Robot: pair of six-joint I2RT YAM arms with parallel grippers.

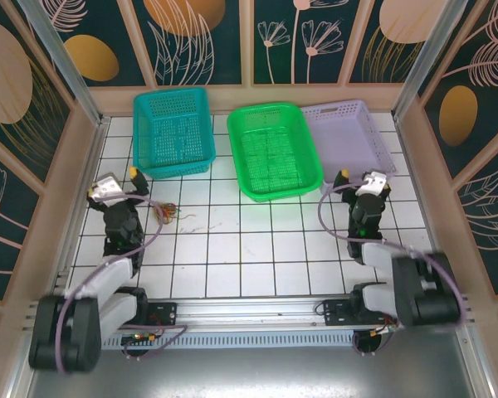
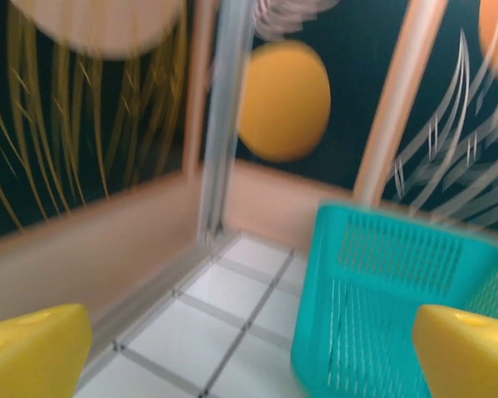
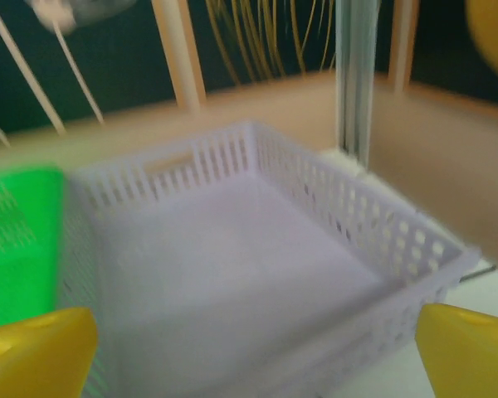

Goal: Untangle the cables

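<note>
**Both claws spread wide, holding nothing**

Seen from overhead, the left claw [image 1: 120, 182] hangs wide apart and empty. The cables [image 1: 168, 214] lie tangled on the tabletop [image 1: 257, 249] just right of it. The right claw [image 1: 361, 178] is also apart and empty. The left wrist camera faces a teal basket [image 2: 398, 307]. The right faces a lilac basket [image 3: 232, 249] beside a green basket [image 3: 17, 240].

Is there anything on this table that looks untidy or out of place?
Only the cables: a small tangled heap on the white tiles beside the open left gripper, in front of the teal basket. Nothing else looks odd.
</note>
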